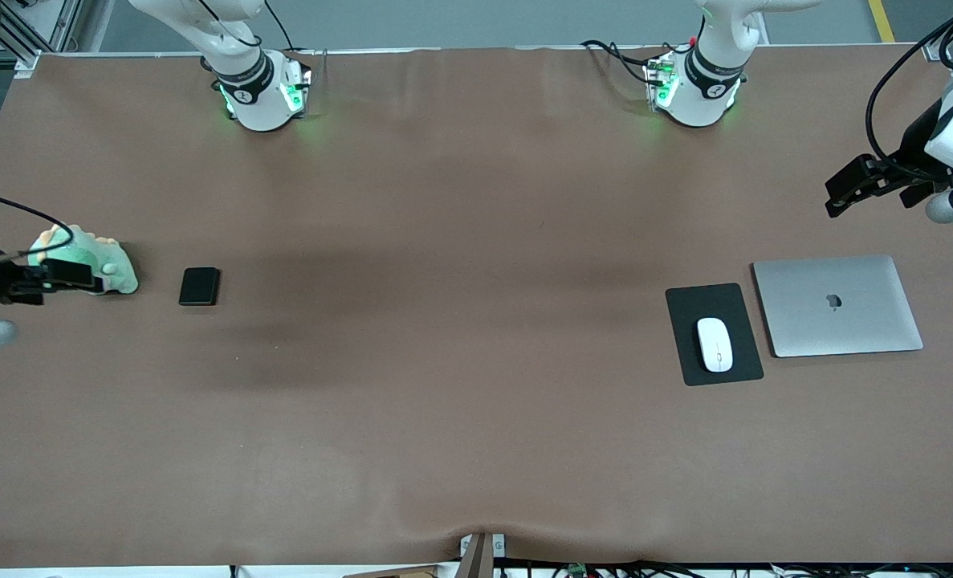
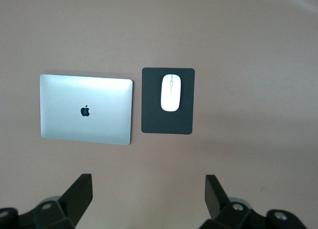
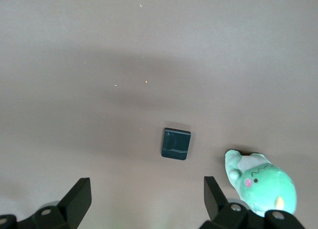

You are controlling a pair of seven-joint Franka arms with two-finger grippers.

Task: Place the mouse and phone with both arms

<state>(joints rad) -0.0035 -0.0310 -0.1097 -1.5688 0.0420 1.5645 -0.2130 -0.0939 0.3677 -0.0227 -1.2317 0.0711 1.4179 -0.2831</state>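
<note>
The white mouse (image 1: 714, 344) (image 2: 170, 93) lies on a black mouse pad (image 1: 693, 309) (image 2: 154, 119) toward the left arm's end of the table. Toward the right arm's end, the small black phone (image 1: 200, 286) (image 3: 176, 143) lies flat on the brown cloth. My left gripper (image 1: 833, 197) (image 2: 149, 189) hangs open and empty over bare cloth near the table's end, apart from the mouse. Above the green plush toy's edge, beside the phone, my right gripper (image 1: 83, 277) (image 3: 148, 191) is open and holds nothing.
A shut silver laptop (image 1: 837, 305) (image 2: 85, 110) lies beside the mouse pad, closer to the left arm's end. A green plush toy (image 1: 119, 277) (image 3: 261, 182) sits beside the phone at the right arm's end. The two green-lit arm bases stand along the table's edge farthest from the front camera.
</note>
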